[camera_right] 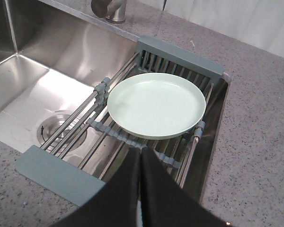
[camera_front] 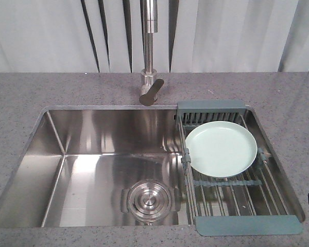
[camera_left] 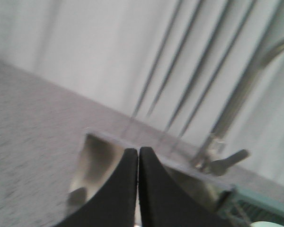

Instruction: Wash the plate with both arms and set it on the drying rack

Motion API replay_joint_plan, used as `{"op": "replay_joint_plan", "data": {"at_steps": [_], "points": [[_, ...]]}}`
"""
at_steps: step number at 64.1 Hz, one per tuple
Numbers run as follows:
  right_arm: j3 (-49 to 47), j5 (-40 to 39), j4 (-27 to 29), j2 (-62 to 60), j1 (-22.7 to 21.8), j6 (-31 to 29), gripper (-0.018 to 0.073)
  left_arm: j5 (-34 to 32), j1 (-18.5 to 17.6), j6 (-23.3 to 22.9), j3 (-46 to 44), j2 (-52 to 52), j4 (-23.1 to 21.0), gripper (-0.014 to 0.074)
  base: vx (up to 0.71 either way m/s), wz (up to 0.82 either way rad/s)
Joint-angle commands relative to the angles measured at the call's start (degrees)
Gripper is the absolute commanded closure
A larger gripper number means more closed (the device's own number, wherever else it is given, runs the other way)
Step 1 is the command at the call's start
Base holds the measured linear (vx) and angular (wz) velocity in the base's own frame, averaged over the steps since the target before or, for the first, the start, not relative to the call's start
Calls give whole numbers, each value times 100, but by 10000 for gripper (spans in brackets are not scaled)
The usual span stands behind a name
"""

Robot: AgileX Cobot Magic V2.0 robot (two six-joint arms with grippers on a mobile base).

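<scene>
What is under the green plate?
The plate lies flat on the drying rack across the right side of the sink. Rack wires and a cross bar show around it; what lies directly beneath is covered.

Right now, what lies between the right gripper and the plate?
In the right wrist view, only drying rack wires and a blue-grey cross bar separate the shut right gripper from the plate.

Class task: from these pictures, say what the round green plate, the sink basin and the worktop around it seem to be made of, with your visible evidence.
Round pale mint-green plate: probably plastic or melamine; even matte colour, soft sheen.
Rectangular sink basin: brushed stainless steel; streaked mirror-like reflections.
Grey speckled worktop: looks like stone or composite; fine dark and light flecks, dull finish.
</scene>
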Motion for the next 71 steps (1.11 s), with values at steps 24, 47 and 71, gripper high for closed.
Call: {"op": "replay_joint_plan", "data": {"at_steps": [24,47,71], "points": [[-152,-349,69,33,6,-51,566,1522,-487,1964,504,-568,-676,603,0,0],[-152,-337,69,28,6,-51,566,2124,-487,3479,500,-1678,-996,603,0,0],[-152,-346,136,28,6,-51,566,1902,-487,5586,500,-1684,-2311,603,0,0]]}}
